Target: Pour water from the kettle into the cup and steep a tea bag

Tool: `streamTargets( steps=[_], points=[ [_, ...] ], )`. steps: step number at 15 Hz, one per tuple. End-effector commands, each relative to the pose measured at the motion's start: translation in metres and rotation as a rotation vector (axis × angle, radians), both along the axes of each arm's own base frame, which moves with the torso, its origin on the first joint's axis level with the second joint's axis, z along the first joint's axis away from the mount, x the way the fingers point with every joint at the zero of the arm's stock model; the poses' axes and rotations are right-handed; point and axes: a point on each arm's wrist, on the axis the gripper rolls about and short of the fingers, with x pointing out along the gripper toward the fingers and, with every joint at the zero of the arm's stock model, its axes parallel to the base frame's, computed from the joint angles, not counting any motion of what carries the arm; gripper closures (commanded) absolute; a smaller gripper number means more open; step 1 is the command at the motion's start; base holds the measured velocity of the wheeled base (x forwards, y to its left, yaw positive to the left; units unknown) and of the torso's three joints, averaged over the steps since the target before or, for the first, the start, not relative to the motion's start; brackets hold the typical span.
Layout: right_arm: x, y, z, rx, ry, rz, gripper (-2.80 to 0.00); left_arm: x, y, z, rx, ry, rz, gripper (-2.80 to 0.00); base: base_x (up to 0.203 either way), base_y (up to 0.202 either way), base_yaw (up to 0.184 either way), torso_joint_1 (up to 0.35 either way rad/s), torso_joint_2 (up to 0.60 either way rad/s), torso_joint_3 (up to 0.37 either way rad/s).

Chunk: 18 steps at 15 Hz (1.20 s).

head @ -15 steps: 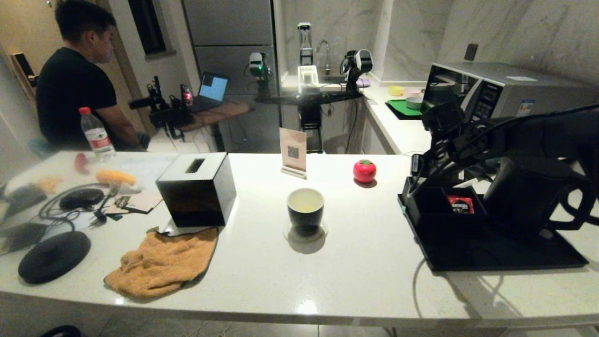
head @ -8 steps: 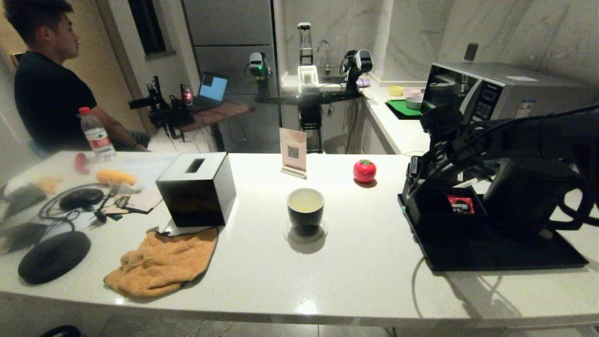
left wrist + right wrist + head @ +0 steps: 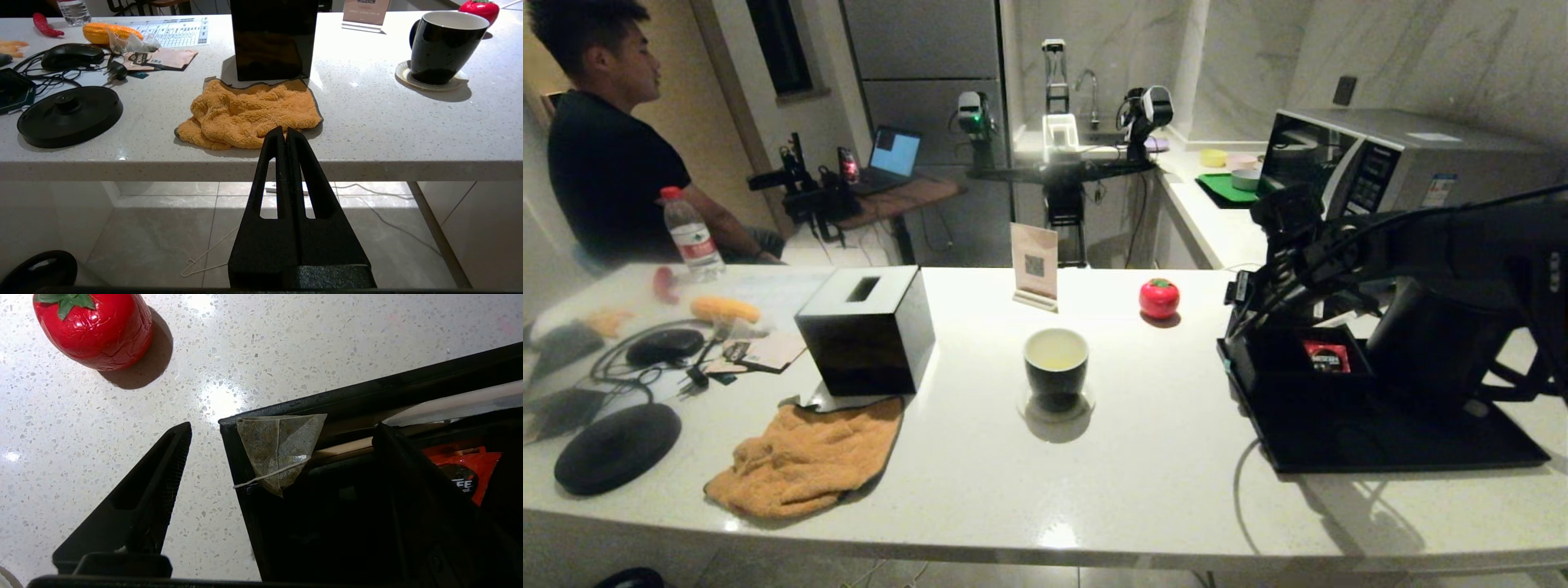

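The tea bag [image 3: 280,447], a grey-green pyramid with a white string, rests on the corner of a black box [image 3: 327,522] on the tray. My right gripper [image 3: 282,426] hangs open just above it; one finger [image 3: 155,486] is over the counter and the other [image 3: 408,477] is over the box. In the head view this gripper [image 3: 1241,310] is at the box's far left corner, beside the kettle [image 3: 1437,343]. The cup [image 3: 1055,363] stands on a coaster mid-counter. My left gripper [image 3: 286,130] is shut and empty, parked in front of the counter.
A red tomato-shaped ornament [image 3: 1159,297] sits left of the black tray [image 3: 1380,441]. A red sachet [image 3: 1327,356] lies in the box. A black tissue box [image 3: 866,327], orange cloth [image 3: 805,457], kettle base [image 3: 617,445] and card stand [image 3: 1035,265] occupy the counter's left and back.
My right arm has crept a little to the left over the box's corner. The person at the far left has shifted further left.
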Motion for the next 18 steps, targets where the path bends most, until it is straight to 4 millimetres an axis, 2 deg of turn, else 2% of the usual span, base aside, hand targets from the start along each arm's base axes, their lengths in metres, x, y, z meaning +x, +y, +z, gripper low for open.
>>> streamTargets(
  steps=[1,18],
  points=[
    [0.0015,-0.0001,-0.0038,-0.001,0.008,-0.005,-2.80,0.0000,0.0000,0.0000,0.000,0.000,0.000,0.00,0.000,0.000,0.000,0.000,0.00,0.000],
    [0.0078,0.0092,-0.0118,0.035,0.000,-0.013,-2.80,0.0000,0.0000,0.0000,0.000,0.000,0.000,0.00,0.000,0.000,0.000,0.000,0.00,0.000]
  ],
)
